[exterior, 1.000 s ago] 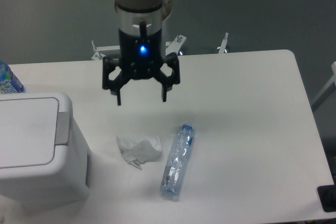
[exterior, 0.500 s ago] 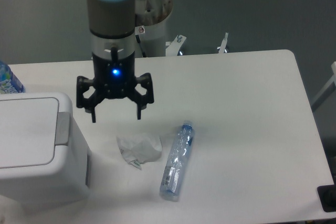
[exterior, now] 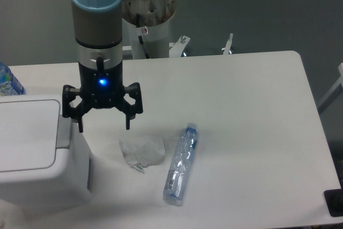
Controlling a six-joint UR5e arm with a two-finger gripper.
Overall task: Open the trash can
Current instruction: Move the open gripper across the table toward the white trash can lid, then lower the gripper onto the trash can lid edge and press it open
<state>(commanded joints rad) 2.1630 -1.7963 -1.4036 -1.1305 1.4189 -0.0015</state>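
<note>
I see the hand [exterior: 104,126] spread wide and gripping nothing, hanging just beside the trash can [exterior: 40,156], its one fingertip just right of the grey tab. The can stands at the table's [exterior: 252,105] front left corner, lid down. A crumpled tissue [exterior: 142,151] and plastic bottle [exterior: 181,164] lie near it.

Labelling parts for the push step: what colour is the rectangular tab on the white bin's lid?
Grey, on the boxy white plastic trash can; its push tab shows in the fixed camera view.
</note>
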